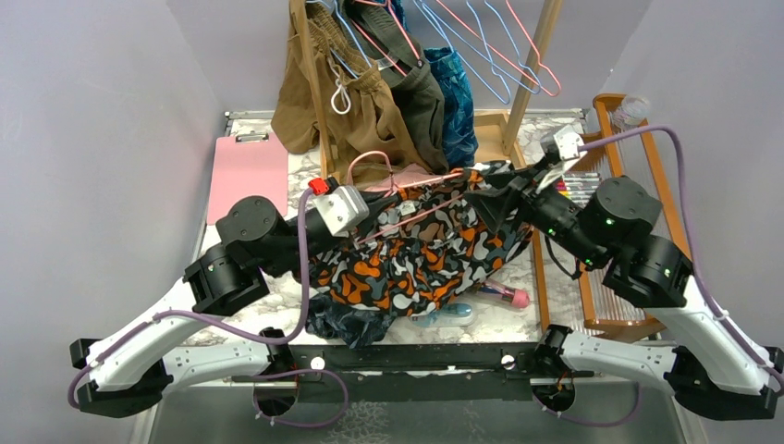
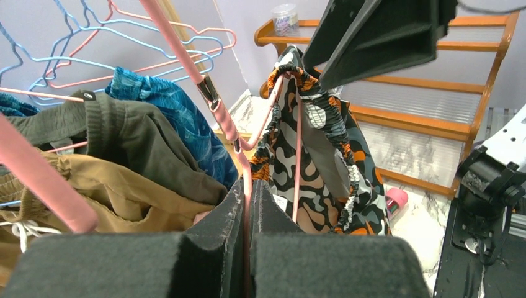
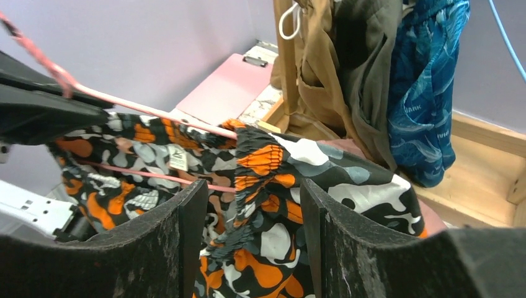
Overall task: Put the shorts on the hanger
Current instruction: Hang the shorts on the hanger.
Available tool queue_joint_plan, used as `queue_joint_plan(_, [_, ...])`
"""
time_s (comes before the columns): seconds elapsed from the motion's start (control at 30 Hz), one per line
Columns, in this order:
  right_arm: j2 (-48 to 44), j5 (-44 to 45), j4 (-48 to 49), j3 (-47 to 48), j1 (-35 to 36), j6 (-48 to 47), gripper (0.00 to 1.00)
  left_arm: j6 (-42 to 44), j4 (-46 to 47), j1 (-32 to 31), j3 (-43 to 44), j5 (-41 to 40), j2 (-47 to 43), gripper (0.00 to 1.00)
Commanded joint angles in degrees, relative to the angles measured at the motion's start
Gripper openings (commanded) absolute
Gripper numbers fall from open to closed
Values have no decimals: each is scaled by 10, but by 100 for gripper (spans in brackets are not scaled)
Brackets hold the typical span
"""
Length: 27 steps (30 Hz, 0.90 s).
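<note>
The shorts [image 1: 416, 264], dark with orange, white and grey blobs, hang draped over the pink wire hanger [image 1: 434, 181] held above the table. My left gripper [image 1: 404, 205] is shut on the hanger; in the left wrist view its fingers [image 2: 231, 211] pinch the pink wire [image 2: 217, 105], with the shorts [image 2: 322, 161] hanging just beyond. My right gripper [image 1: 479, 196] stands open at the shorts' right end. In the right wrist view the gathered waistband [image 3: 260, 161] lies loose between its spread fingers [image 3: 192, 211], and the hanger [image 3: 142, 108] runs off to the left.
Brown, olive and blue garments [image 1: 370, 83] hang on a wooden rack behind, with light-blue and pink hangers [image 1: 481, 46] above. A pink clipboard [image 1: 248, 171] lies at the back left. A wooden frame [image 1: 638, 185] stands at the right. Dark navy fabric [image 1: 342, 322] and a pink-capped item [image 1: 518, 298] lie under the shorts.
</note>
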Motion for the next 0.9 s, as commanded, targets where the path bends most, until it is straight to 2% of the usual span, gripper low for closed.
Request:
queue_joint_plan(0.0, [20, 39, -10, 19, 2, 11, 57, 1, 31, 1, 55, 13, 5, 0])
queue_joint_plan(0.07, [25, 28, -10, 26, 2, 11, 53, 5, 30, 1, 76, 17, 9, 0])
queue_joint_plan(0.17, [32, 20, -14, 40, 2, 13, 41, 9, 30, 2, 100, 22, 17, 0])
queue_joint_plan(0.3, [38, 6, -16, 68, 2, 19, 10, 11, 29, 2, 132, 37, 32, 0])
queue_joint_plan(0.37, [43, -5, -15, 97, 2, 24, 1, 11, 30, 1, 153, 50, 43, 0])
queue_joint_plan(0.5, [72, -41, -23, 194, 1, 44, 1, 4, 26, 1, 202, 81, 75, 0])
queue_joint_plan(0.63, [116, -38, -52, 294, 2, 94, 1, -9, 9, 1, 238, 119, 112, 0])
queue_joint_plan(0.87, [136, -42, -119, 287, 2, 146, 1, -21, 18, 1, 160, 106, 104, 0])
